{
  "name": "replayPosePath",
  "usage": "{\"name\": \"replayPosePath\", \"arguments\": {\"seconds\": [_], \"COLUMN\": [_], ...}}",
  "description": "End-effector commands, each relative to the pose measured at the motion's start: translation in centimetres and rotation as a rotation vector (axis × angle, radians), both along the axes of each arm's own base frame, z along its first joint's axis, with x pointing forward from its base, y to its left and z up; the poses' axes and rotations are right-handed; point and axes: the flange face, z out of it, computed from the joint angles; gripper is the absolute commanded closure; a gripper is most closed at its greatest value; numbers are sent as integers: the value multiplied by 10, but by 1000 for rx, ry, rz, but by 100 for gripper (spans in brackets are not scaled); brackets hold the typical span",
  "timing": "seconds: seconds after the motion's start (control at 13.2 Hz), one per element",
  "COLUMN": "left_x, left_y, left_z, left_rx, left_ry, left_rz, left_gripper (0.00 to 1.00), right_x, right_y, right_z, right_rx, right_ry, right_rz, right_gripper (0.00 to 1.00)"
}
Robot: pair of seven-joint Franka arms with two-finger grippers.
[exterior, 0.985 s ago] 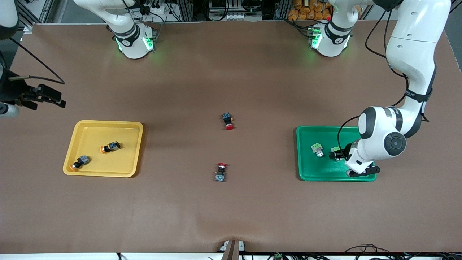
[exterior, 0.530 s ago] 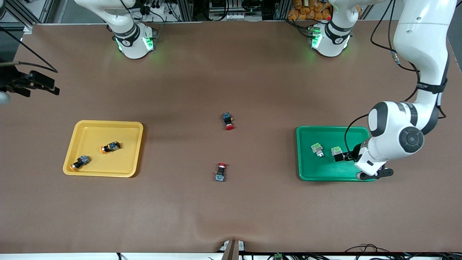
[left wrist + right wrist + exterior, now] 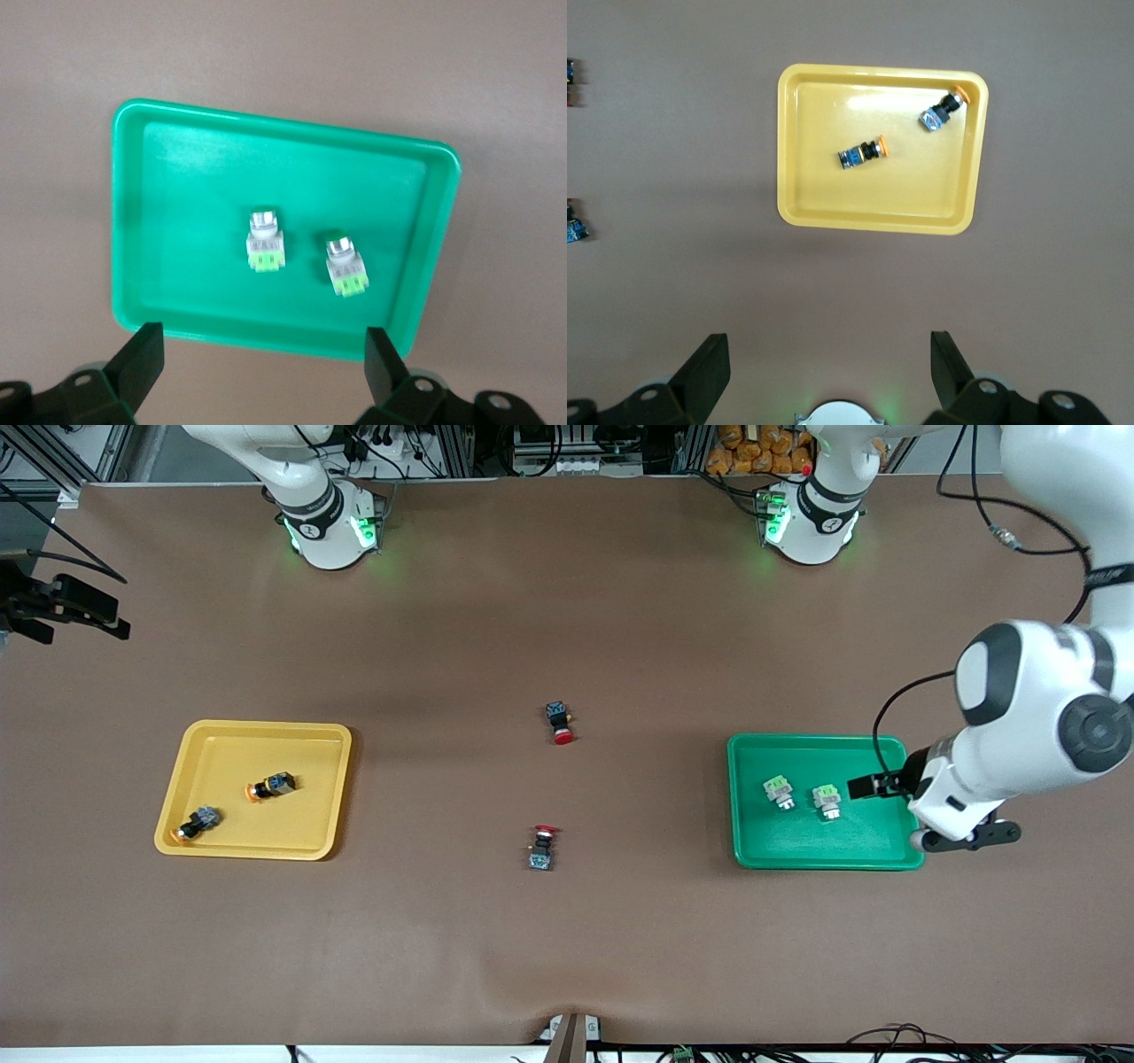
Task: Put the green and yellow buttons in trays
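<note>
The green tray [image 3: 824,859] lies toward the left arm's end of the table and holds two green buttons [image 3: 779,793] [image 3: 827,801] side by side. My left gripper [image 3: 886,790] is open and empty, up over the tray's end rim. In the left wrist view [image 3: 264,359] it hangs over the tray's rim [image 3: 266,332], with both buttons [image 3: 265,243] [image 3: 344,268] in sight. The yellow tray [image 3: 257,728] holds two yellow buttons [image 3: 272,786] [image 3: 197,824]. My right gripper [image 3: 80,607] is open and empty, raised off the table's end. It shows open in its wrist view [image 3: 830,359], with the yellow tray [image 3: 788,150] and its buttons [image 3: 862,153] [image 3: 943,111] below.
Two dark red-capped switches lie on the brown table between the trays, one [image 3: 559,722] farther from the front camera than the other [image 3: 542,847]. The arm bases [image 3: 328,522] [image 3: 806,518] stand along the table's back edge.
My left gripper has risen and drawn away from the green button toward the left arm's end of the table. My right gripper has moved toward the bases' side of the table.
</note>
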Motion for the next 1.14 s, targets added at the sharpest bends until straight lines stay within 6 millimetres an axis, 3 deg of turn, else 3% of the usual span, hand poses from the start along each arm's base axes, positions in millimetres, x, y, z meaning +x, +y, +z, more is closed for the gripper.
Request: {"name": "replayPosePath", "arguments": {"seconds": [0.0, 0.15, 0.53, 0.91, 1.06], "left_x": [-11, -23, -47, -94, -108], "left_y": [-8, -15, -15, -24, -13], "left_z": [56, 89, 139, 190, 208], "left_rx": [8, 11, 11, 38, 44], "left_ry": [3, -19, -54, -11, -9], "left_rz": [-49, -75, -150, -185, -183], "left_gripper": [0, 0, 0, 0, 0], "right_x": [-6, -6, -3, -3, -5], "right_y": [-1, -1, 6, 16, 23], "right_z": [5, 10, 15, 19, 23], "right_rx": [-21, -20, -14, -19, -22], "right_ry": [23, 14, -4, -14, -3], "right_rz": [-60, -58, -36, -27, -13], "right_gripper": [0, 0, 0, 0, 0]}}
